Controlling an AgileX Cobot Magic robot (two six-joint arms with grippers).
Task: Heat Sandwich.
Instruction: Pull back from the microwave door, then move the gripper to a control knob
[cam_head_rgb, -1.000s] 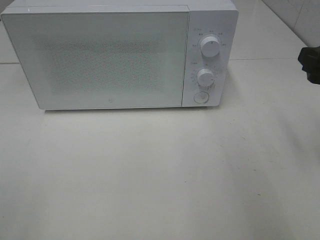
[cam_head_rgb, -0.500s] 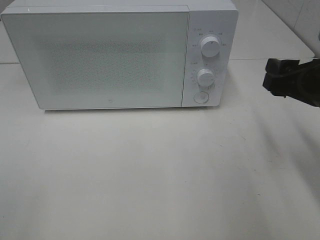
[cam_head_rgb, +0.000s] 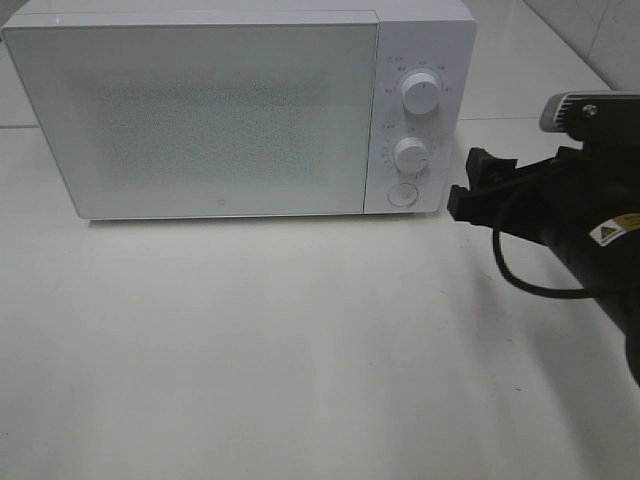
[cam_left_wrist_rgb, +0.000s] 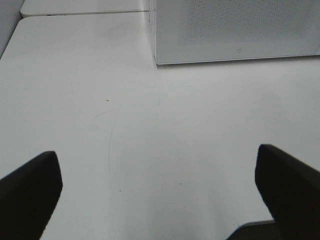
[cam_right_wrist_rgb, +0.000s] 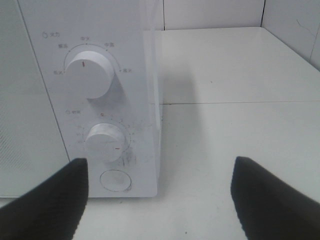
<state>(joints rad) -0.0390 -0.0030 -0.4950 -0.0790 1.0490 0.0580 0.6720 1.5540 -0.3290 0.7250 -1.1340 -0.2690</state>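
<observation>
The sandwich is out of view in every frame. A white microwave (cam_head_rgb: 200, 115) stands at the back of the table with its door shut. Its control panel carries an upper knob (cam_head_rgb: 421, 92), a lower knob (cam_head_rgb: 411, 155) and a round button (cam_head_rgb: 402, 194). My right gripper (cam_head_rgb: 468, 185) hangs open and empty just right of that panel. The right wrist view looks between its fingertips (cam_right_wrist_rgb: 45, 205) at the lower knob (cam_right_wrist_rgb: 106, 141) and the button (cam_right_wrist_rgb: 115, 180). My left gripper (cam_left_wrist_rgb: 159, 192) is open and empty over bare table, well short of the microwave's left corner (cam_left_wrist_rgb: 156, 55).
The white table (cam_head_rgb: 300, 350) spreads in front of the microwave. A seam between table panels (cam_right_wrist_rgb: 235, 103) runs to the right of the microwave. A tiled wall (cam_head_rgb: 600, 30) rises at the back right. The right arm's black cable (cam_head_rgb: 520, 280) loops under its wrist.
My right arm has come in from the right edge of the view, moving left until its open fingers are close to the microwave's control panel. The microwave has stayed put.
</observation>
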